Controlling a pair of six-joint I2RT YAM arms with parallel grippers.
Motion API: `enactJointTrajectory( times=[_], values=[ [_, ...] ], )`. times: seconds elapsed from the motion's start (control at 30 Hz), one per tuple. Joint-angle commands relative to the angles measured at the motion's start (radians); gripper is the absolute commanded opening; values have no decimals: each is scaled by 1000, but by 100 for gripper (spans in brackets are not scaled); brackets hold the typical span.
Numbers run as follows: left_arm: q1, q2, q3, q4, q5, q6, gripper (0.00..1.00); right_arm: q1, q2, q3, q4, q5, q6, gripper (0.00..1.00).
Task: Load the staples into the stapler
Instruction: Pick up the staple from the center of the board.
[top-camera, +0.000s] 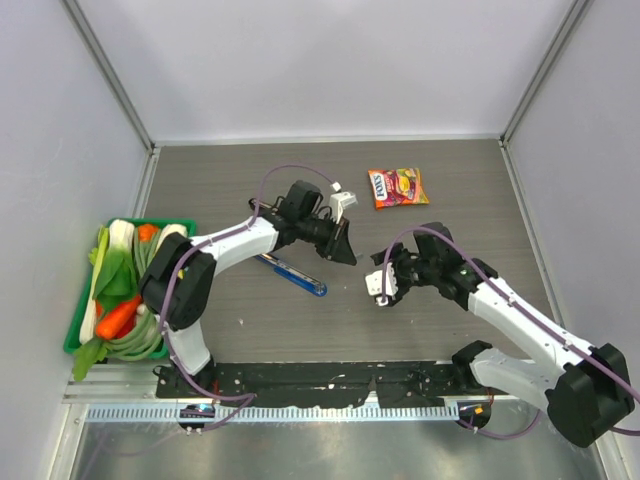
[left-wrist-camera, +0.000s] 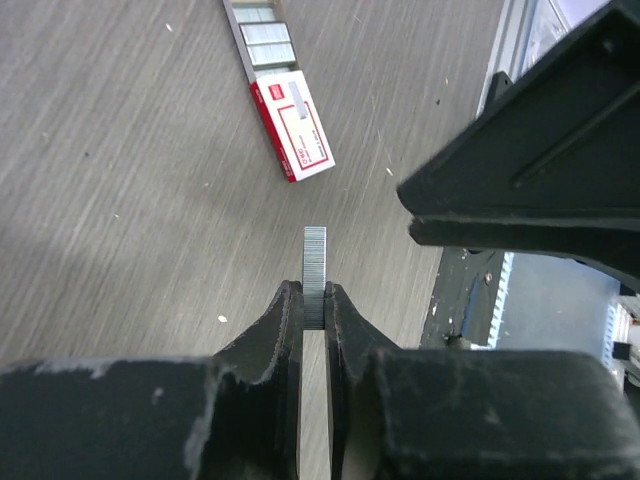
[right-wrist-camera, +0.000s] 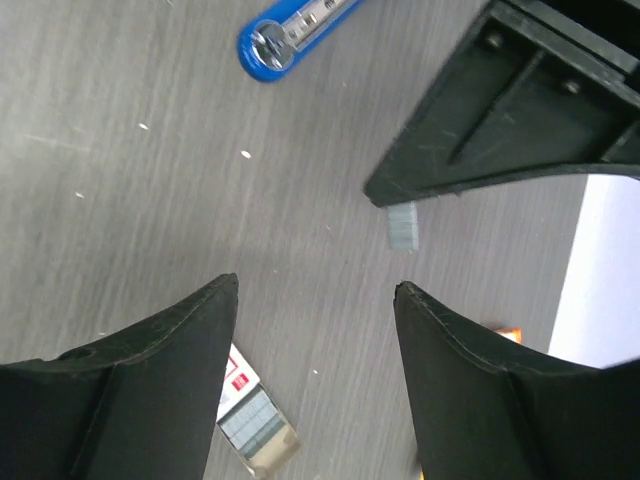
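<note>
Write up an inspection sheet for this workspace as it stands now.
Surface: dark wood-grain table with a few pale specks.
Job's things: staple strip held in the left gripper; staple box lying open on the table; stapler lying open on the table.
Clutter: snack bag, green basket of vegetables.
Grippers: left gripper shut on the strip; right gripper open and empty.
Cables: purple cables looped along both arms.
Surroundings: white walls; metal frame edges and a rail along the front of the table.
</note>
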Motion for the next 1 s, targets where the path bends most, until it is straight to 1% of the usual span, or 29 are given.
enactJointTrajectory(
  times=[0.0, 0.03, 0.07, 0.13, 0.47, 0.63, 0.8, 0.87, 0.97],
  values=[
    [0, 23, 36, 15, 91, -16, 0, 25, 4, -28, 205, 128, 4, 66],
    [0, 28, 35, 15, 96, -7, 0, 26, -1, -36, 253, 145, 7, 65],
    [0, 28, 31, 14, 110, -5, 0, 29, -7, -54, 279, 177, 27, 65],
    [0, 34, 34, 4, 128, 7, 0, 29, -8, -65, 316, 191, 33, 64],
    [-9, 60, 51, -20, 170, 18, 2, 61, 2, -100, 310, 113, 20, 63],
    [-12, 69, 61, -26, 180, 16, 2, 84, 19, -114, 333, 112, 17, 56],
    [-14, 77, 64, -26, 188, 12, 3, 92, 25, -130, 354, 125, 12, 52],
    [-15, 80, 67, -25, 194, 9, 3, 100, 32, -140, 382, 136, 21, 48],
    [-18, 86, 70, -25, 196, 7, 2, 114, 44, -159, 434, 165, 27, 45]
  ],
)
